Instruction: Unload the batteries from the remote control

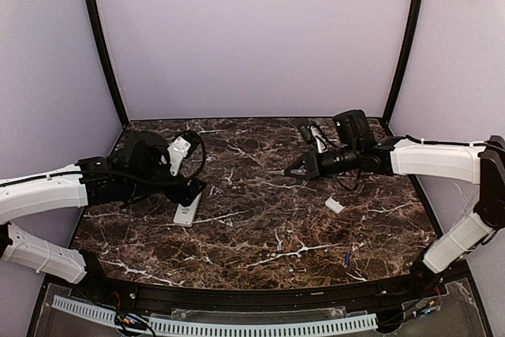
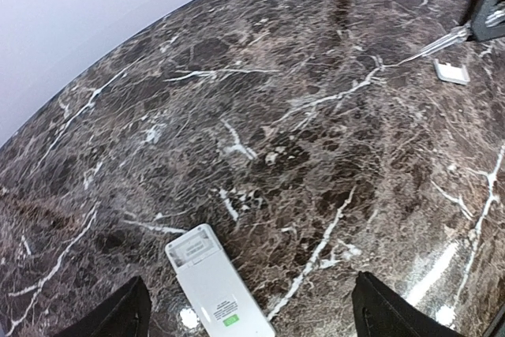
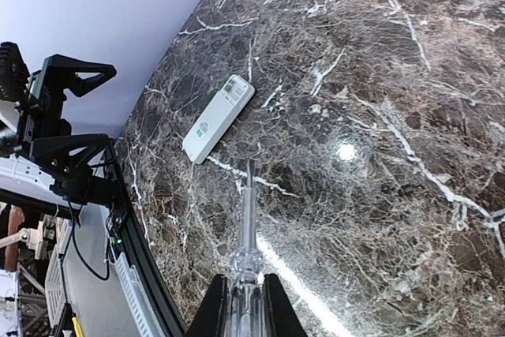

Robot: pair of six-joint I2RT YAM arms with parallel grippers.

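my left gripper (image 2: 251, 305) spread wide over remote control (image 2: 215, 286), slim white plastic bar flat on glossy veined marble table (image 2: 260, 116) | my right gripper (image 3: 245, 290) clamped on thin clear-handled tool (image 3: 247, 211) | battery (image 1: 347, 258), tiny blue cylinder, table's near-right

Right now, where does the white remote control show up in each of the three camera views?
Top external: remote control lies left of centre, near the table's left side.
Left wrist: remote control at the bottom edge, left of centre.
Right wrist: remote control upper left of centre, just past the tool's tip.
Shared landmark: the white-veined dark marble table.
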